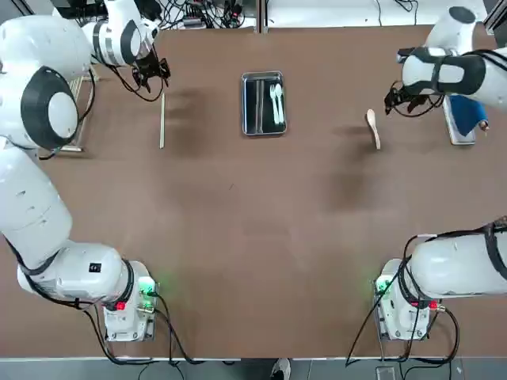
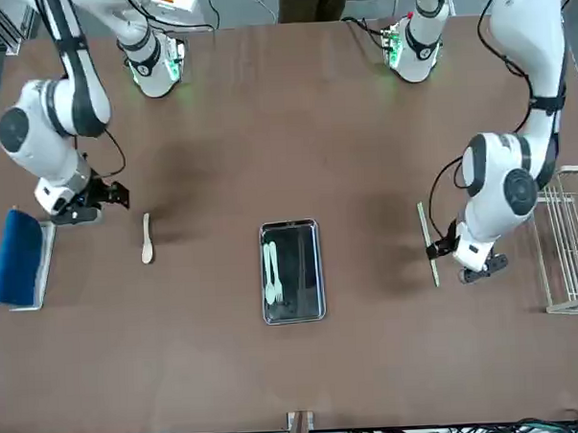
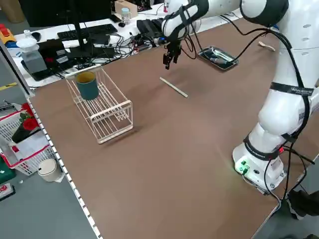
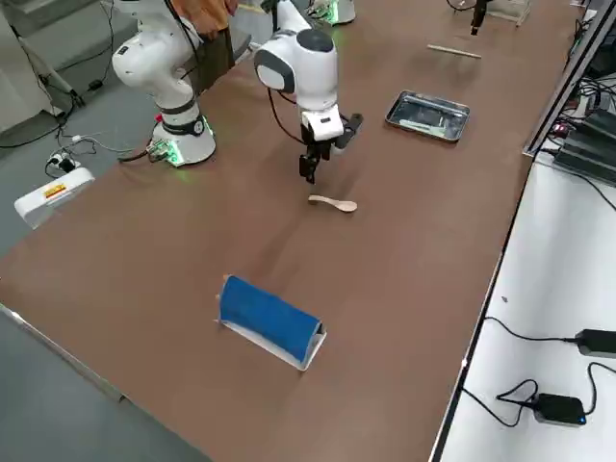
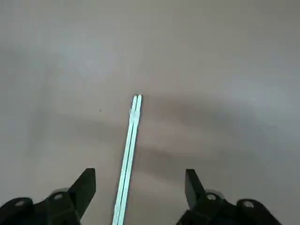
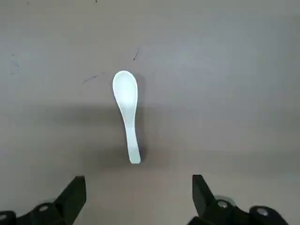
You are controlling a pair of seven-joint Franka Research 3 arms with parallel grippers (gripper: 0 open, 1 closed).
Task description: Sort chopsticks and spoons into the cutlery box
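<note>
I see my left hand [image 1: 150, 75] near the far left corner of the bench [image 1: 253, 261], hanging over the far end of the chopsticks [image 1: 162, 119]. Its fingers [image 5: 84, 187] stand wide apart with the sticks running between them below, and they grip nothing. The chopsticks lie flat as a pair, pointing from the far edge toward the robot's side.

My right hand [image 1: 394, 100] hangs toward the far right, just beside a spoon [image 1: 372, 127] that lies loose on the bench. Its fingers [image 6: 75, 192] are spread wide and empty, clear of the spoon, whose bowl lies nearer the far edge than its handle.

The box [image 1: 263, 103] sits at the middle of the far edge, between the two hands and well apart from both. A spoon and a fork lie in its right compartment; I cannot make out anything in the dark left one.

A white wire rack [image 3: 102, 107] with a teal cup [image 3: 87, 85] in it stands at the left edge. A blue-topped holder [image 4: 269, 320] rests at the right edge. Beyond the far edge, a desk holds cables and a keyboard [image 3: 87, 32].
</note>
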